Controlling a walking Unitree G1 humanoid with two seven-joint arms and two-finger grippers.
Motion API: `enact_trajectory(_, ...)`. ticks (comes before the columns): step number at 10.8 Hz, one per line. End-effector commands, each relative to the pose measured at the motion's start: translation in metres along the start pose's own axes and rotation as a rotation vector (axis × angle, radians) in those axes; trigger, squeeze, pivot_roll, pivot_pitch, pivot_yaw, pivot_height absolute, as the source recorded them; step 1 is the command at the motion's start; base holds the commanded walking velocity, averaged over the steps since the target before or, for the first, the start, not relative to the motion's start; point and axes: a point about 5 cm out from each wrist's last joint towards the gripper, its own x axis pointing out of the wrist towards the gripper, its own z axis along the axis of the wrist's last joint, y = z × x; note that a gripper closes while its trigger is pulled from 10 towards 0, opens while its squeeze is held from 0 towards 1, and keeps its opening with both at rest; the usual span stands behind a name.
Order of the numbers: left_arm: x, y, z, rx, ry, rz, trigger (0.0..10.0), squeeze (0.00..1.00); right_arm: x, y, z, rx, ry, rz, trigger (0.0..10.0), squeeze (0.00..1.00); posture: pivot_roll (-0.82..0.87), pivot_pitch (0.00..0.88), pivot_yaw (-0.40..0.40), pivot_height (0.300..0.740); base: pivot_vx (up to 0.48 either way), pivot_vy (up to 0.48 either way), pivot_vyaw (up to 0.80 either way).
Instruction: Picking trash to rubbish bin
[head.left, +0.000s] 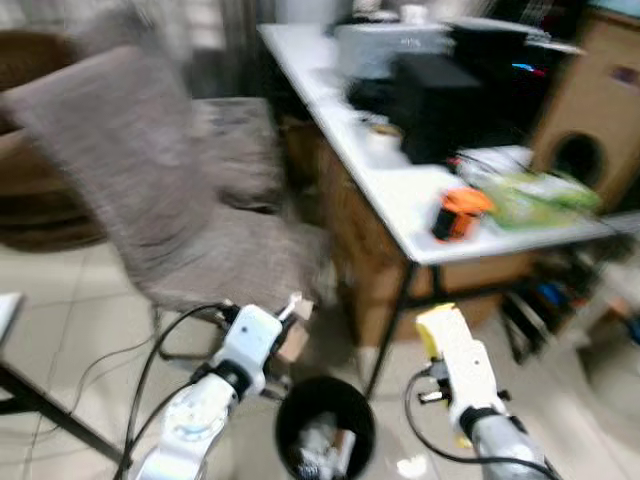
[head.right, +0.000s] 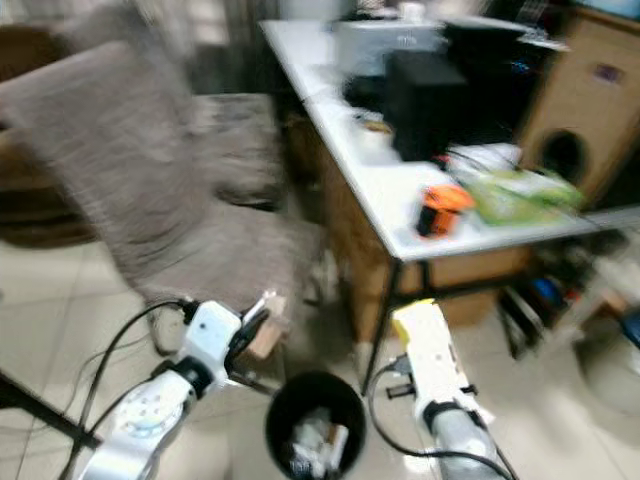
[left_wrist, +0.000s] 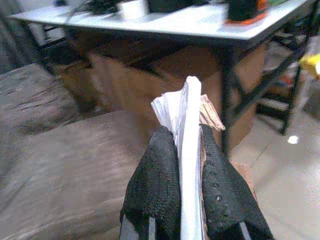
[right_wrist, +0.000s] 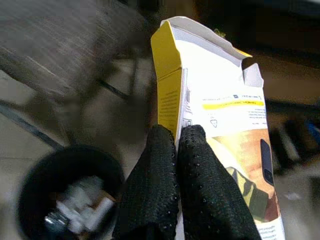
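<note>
The left hand (left_wrist: 186, 150) is closed on a thin sheaf of white paper and brown card (left_wrist: 187, 107), the black fingers (left_wrist: 155, 180) pressed flat against both faces of it so the sheets stand upright between them. In the head views this hand (head.left: 290, 325) is raised above the floor, just to the left of the black rubbish bin (head.left: 324, 428) and in front of the seat of a grey fabric-covered chair (head.left: 150, 190). The right hand (right_wrist: 177, 165) is clamped on a yellow and white carton (right_wrist: 215, 115), gripping one edge of the opened box, whose torn top flaps stand up beyond the fingertips. Seen from the head, that carton (head.left: 450, 345) stands upright above the right arm, to the right of the bin and not over its mouth. The bin stands on the pale tiled floor (head.left: 70, 320) between the two arms, and it already holds crumpled white and brown scraps (right_wrist: 80, 207). Beyond the hands a white tabletop (head.left: 400, 185) on dark legs runs away from the robot; near its front left corner lie an orange and black object (head.left: 458, 213) and some green packaging (head.left: 535, 195), and farther back a roll of tape (head.left: 383, 137) sits beside a black box (head.left: 435, 105). Brown cardboard boxes (left_wrist: 130, 75) are stacked beneath the tabletop. The head views are blurred.
</note>
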Motion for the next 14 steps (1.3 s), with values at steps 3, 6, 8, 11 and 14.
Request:
enact_trajectory(3,0.003,0.001,0.003,-0.007,0.0,0.017,10.0,0.0,0.0,-0.002,0.002,-0.011,-0.008,-0.003,10.0,0.0,-0.1,0.0,-0.04,0.74,0.104,0.0,0.0)
enact_trajectory(6,0.002,0.003,0.002,0.0,-0.001,0.024,10.0,0.0,0.004,-0.001,0.004,-0.015,-0.011,0.001,10.0,0.0,-0.1,0.0,-0.044,0.74,0.0,0.0,0.0)
enact_trajectory(8,0.004,0.003,-0.003,0.019,0.037,0.01,10.0,0.0,0.006,-0.001,0.004,-0.023,-0.009,0.006,10.0,0.0,-0.1,0.0,-0.038,0.74,0.0,0.0,0.0)
enact_trajectory(11,0.011,0.007,-0.003,0.046,0.059,-0.012,10.0,0.0,0.031,0.009,0.008,-0.088,-0.017,0.095,10.0,0.0,-0.11,0.0,-0.036,0.74,0.0,0.0,0.0)
enact_trajectory(14,0.016,0.022,-0.001,0.076,0.072,0.019,10.0,0.0,0.062,0.033,0.008,-0.156,0.019,0.303,10.0,0.0,-0.11,0.009,-0.055,0.74,0.0,0.0,0.0)
